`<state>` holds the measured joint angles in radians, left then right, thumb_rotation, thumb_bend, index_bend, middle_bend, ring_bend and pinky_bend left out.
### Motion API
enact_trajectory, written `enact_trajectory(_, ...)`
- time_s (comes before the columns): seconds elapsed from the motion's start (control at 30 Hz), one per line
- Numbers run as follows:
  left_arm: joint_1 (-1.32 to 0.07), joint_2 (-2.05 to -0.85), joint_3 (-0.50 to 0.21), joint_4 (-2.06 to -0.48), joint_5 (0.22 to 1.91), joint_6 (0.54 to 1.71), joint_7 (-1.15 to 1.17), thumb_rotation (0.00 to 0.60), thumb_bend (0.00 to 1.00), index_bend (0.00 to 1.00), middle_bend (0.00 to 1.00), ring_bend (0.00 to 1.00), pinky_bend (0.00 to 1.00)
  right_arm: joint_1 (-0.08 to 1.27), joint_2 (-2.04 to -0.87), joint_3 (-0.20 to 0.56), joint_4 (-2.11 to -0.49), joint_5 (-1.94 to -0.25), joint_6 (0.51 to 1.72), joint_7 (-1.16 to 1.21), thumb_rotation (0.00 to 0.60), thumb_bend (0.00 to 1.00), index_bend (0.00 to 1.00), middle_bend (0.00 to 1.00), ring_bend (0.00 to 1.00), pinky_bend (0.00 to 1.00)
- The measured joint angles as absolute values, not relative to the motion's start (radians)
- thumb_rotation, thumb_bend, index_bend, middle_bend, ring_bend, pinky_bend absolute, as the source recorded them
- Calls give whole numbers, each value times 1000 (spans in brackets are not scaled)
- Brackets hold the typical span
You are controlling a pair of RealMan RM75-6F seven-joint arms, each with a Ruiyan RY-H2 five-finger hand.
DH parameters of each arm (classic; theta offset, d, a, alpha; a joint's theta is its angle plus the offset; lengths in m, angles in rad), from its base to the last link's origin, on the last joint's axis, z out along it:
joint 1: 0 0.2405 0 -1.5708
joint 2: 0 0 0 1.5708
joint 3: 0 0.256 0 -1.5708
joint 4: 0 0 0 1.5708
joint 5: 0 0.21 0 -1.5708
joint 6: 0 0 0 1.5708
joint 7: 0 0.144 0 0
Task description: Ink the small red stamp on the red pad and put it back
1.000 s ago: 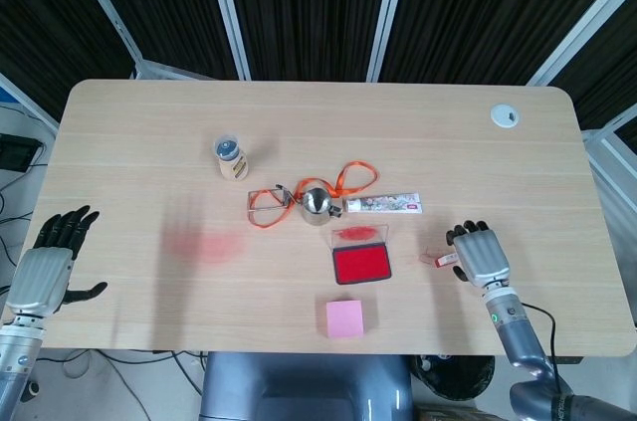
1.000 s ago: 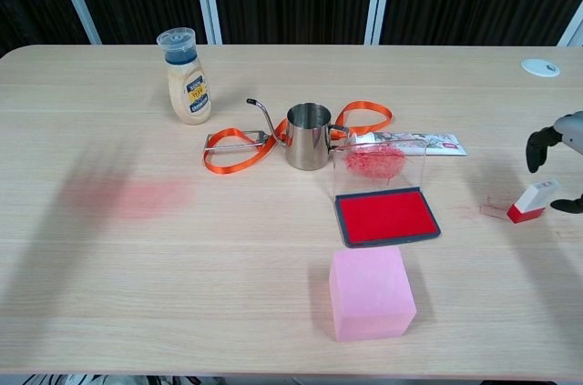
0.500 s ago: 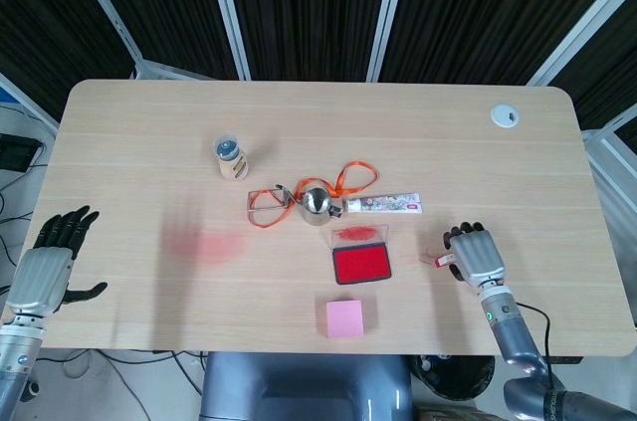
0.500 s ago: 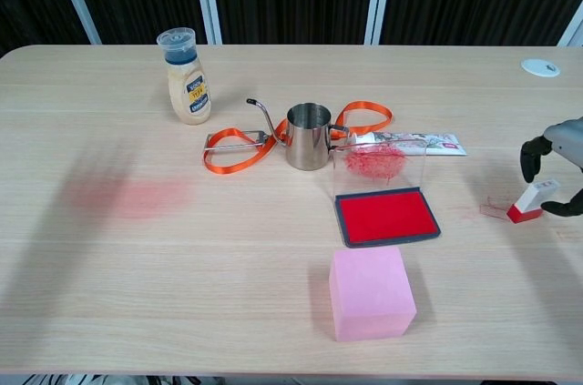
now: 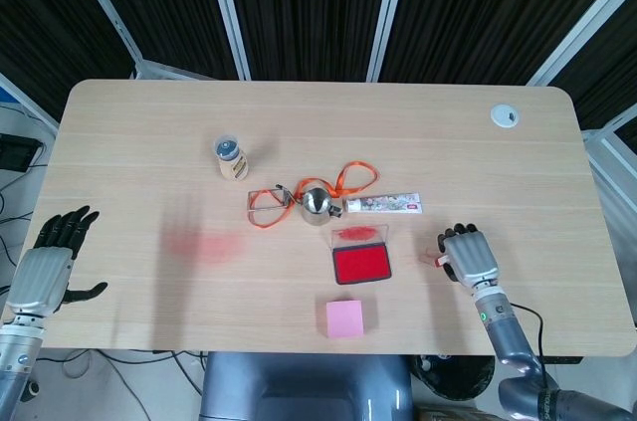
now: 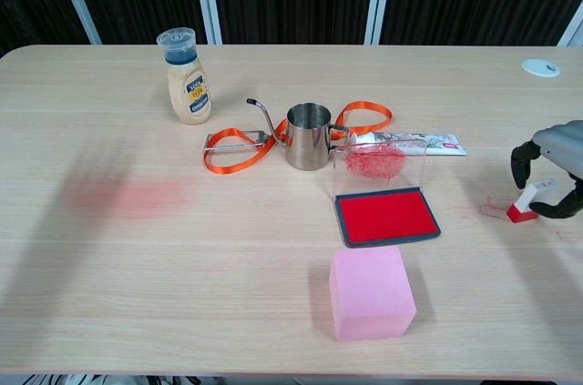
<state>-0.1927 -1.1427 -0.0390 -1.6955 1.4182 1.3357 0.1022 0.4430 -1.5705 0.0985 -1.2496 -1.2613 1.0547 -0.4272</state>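
At the right edge of the chest view my right hand curls over the small red stamp on the desk; whether it grips, I cannot tell. The stamp looks light and stiff, so I take its white sides. My left hand is open.

Matt wood table, shiny metal pitcher

A lab test bay is indicated by black curtains on metal framing behind a desk.
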Motion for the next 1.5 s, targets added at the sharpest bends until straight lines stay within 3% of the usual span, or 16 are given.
enact_trajectory(0.27,-193,-1142,-39,-1697,1416,1335,100,600,37,0,0,0,0,446,-1573,96,-1245,-1254,1052,-432,600,404,537,415,293,318)
enact_trajectory(0.63,-194,-1141,-39,-1700,1413,1332,100,600,37,0,0,0,0,447,-1580,89,-1229,-1268,1064,-420,600,566,637,500,360,352)
enact_trajectory(1.1,-193,-1141,-39,-1702,1411,1334,100,600,37,0,0,0,0,440,-1567,72,-1223,-1330,1104,-368,600,605,722,579,418,389)
enact_trajectory(1.5,-192,-1143,-39,-1703,1411,1338,106,600,38,0,0,0,0,453,-1489,82,-1459,-1320,1100,-445,600,605,731,587,423,390)
